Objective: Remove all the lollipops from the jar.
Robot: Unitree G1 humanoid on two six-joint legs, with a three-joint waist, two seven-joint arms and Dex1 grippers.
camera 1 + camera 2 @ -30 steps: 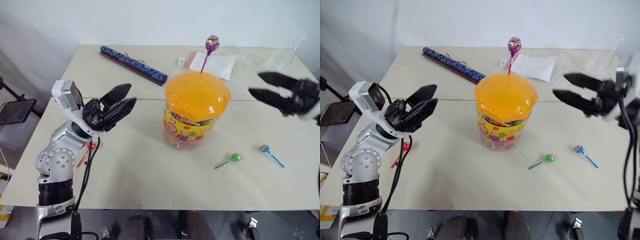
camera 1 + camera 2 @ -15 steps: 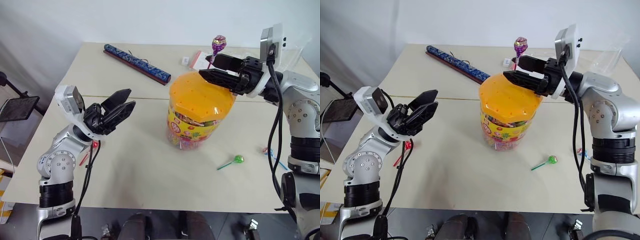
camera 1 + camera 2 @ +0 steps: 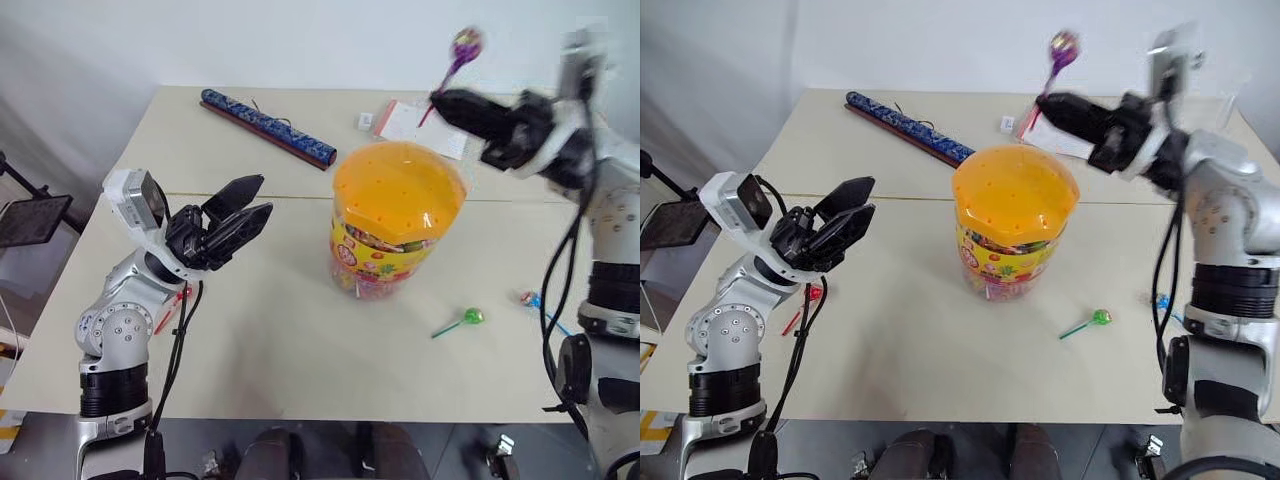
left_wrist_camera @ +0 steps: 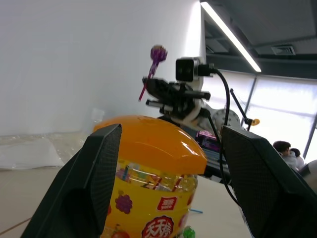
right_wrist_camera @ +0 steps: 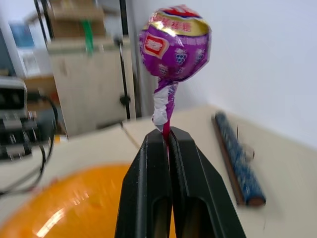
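The jar (image 3: 398,215), a clear tub with a yellow printed label and an orange holed lid, stands mid-table. My right gripper (image 3: 440,100) hangs above its far rim, shut on the stick of the purple lollipop (image 3: 465,42), whose wrapped head (image 5: 174,44) rises above the fingertips (image 5: 154,141). A green lollipop (image 3: 470,317) lies on the table right of the jar. A blue lollipop (image 3: 528,298) lies further right, partly behind my right arm. A red lollipop (image 3: 183,293) lies under my left arm. My left gripper (image 3: 245,200) is open and empty, left of the jar.
A long dark blue patterned bar (image 3: 265,125) lies diagonally at the back left. White papers (image 3: 415,122) and clear plastic lie at the back right. A black tablet on a stand (image 3: 30,218) is off the table's left edge.
My right gripper came in over the jar lid, shut on the purple lollipop's stick and lifted it up clear of the lid. The left gripper stayed put.
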